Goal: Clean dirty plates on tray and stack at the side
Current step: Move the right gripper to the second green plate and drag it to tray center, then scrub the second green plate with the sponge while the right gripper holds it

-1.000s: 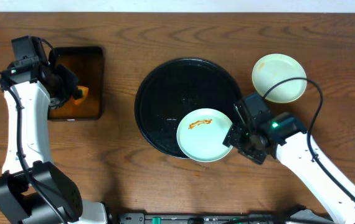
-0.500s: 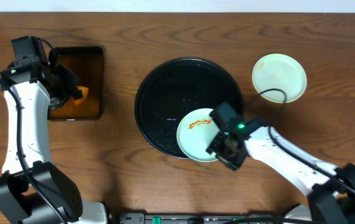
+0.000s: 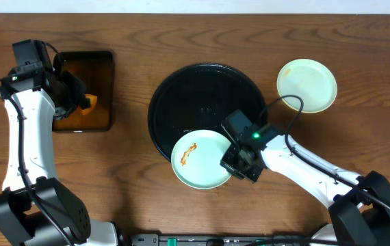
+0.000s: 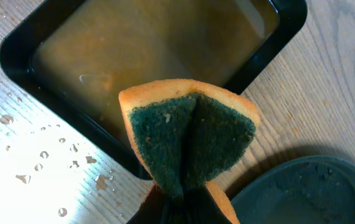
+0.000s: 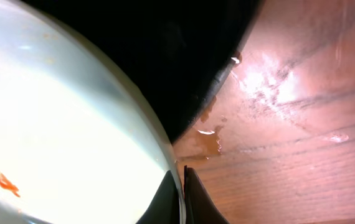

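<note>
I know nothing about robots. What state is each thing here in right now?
Blue plate: dirty with an orange smear, rim pinched by the right gripper, jutting past the round tray edge.
Yellow plate: lying on the table, apart from both grippers.
Round tray: glossy, under part of the blue plate.
Rectangular tray: holds brown liquid.
Sponge: folded, clamped in the left gripper.

Our right end effector [image 3: 232, 162] grips the smeared mint plate [image 3: 196, 162] by its edge at the round tray [image 3: 181, 92]'s lower rim, while our left end effector [image 3: 80, 104] holds a sponge [image 3: 89, 102] over the rectangular tray [image 3: 94, 68].
</note>
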`<state>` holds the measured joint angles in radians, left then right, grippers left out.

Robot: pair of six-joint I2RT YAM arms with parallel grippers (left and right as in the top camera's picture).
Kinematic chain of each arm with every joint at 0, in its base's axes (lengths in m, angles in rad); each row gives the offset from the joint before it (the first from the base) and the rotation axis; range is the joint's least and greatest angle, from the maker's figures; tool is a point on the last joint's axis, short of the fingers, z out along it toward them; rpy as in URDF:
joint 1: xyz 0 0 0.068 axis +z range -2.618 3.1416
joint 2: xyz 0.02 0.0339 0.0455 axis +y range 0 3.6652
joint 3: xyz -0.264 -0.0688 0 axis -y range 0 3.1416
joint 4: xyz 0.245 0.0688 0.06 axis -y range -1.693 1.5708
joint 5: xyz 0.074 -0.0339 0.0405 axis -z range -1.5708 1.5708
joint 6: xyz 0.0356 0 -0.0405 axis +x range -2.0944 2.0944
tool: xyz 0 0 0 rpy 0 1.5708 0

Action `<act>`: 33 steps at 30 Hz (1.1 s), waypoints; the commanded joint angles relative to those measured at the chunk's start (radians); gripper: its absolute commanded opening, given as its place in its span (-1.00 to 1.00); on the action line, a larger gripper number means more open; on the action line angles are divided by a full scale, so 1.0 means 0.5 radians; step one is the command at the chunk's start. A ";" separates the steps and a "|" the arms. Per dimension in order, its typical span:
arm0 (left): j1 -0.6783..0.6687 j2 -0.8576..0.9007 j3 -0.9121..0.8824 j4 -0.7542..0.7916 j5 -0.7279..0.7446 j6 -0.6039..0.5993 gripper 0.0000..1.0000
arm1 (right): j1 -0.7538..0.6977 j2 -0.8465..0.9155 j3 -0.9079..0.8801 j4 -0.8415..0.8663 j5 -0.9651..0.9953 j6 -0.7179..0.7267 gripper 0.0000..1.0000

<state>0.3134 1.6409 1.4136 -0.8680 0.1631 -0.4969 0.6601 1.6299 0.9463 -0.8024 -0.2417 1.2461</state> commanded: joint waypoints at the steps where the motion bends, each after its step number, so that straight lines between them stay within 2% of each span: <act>1: 0.003 0.010 -0.011 -0.005 0.018 0.013 -0.83 | 0.003 0.040 0.162 -0.085 0.239 -0.174 -0.97; 8: 0.003 0.010 -0.011 -0.005 0.018 0.014 -0.83 | -0.082 0.040 0.584 -0.115 0.580 -0.481 -0.97; 14: 0.003 0.010 -0.011 -0.005 0.018 0.014 -0.83 | -0.196 0.117 0.603 0.211 0.676 -0.848 -0.97; 20: -0.052 0.010 -0.011 0.002 0.127 0.076 -0.83 | -0.225 0.439 0.603 0.448 0.591 -1.331 -0.97; 23: -0.129 0.010 -0.011 0.027 0.153 0.166 -0.83 | -0.293 0.602 0.603 0.491 0.364 -1.365 -0.97; 30: -0.359 0.010 -0.011 -0.002 0.176 0.172 -0.83 | -0.507 0.727 0.603 0.507 0.255 -1.411 -0.97; 33: -0.521 0.010 -0.018 -0.011 0.175 0.171 -0.83 | -0.568 0.748 0.603 0.522 0.255 -1.411 -0.82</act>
<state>0.1314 1.6409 1.4136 -0.8684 0.2340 -0.4355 0.4149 1.9656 1.2396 -0.5430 -0.1204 0.5671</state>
